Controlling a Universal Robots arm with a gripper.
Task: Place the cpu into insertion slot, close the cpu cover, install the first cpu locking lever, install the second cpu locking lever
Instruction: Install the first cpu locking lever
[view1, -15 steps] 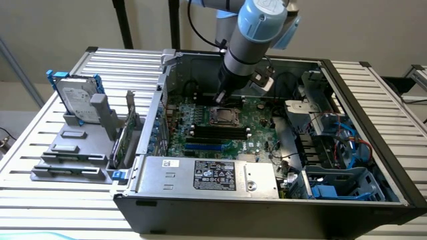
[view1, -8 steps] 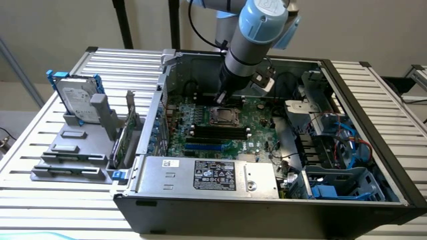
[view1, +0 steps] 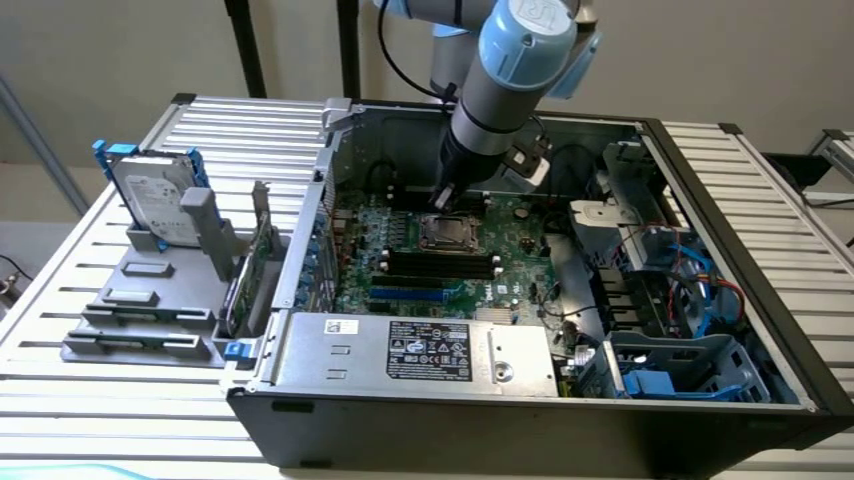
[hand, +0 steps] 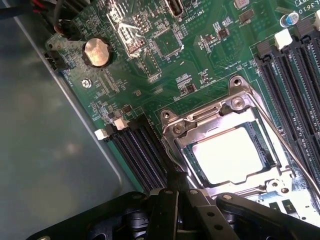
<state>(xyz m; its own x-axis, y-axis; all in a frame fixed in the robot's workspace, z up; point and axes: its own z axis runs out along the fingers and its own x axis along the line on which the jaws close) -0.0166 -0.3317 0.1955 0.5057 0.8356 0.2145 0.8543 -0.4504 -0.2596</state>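
Cpu (hand: 231, 156) seated in insertion slot (hand: 186, 153), cpu cover (hand: 220, 122) down over it. Gripper (hand: 172, 192) pinched shut, empty, tip at socket edge by locking lever (hand: 277, 135). Lever step in hand, I'd judge; calls for careful push under catch.

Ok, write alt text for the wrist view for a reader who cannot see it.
A silvery cpu cover lies closed over the socket on a green motherboard, the pale cpu showing through its window. The shut black pincer sits at the cover's edge, between it and black memory slots. A round coin battery sits farther off.
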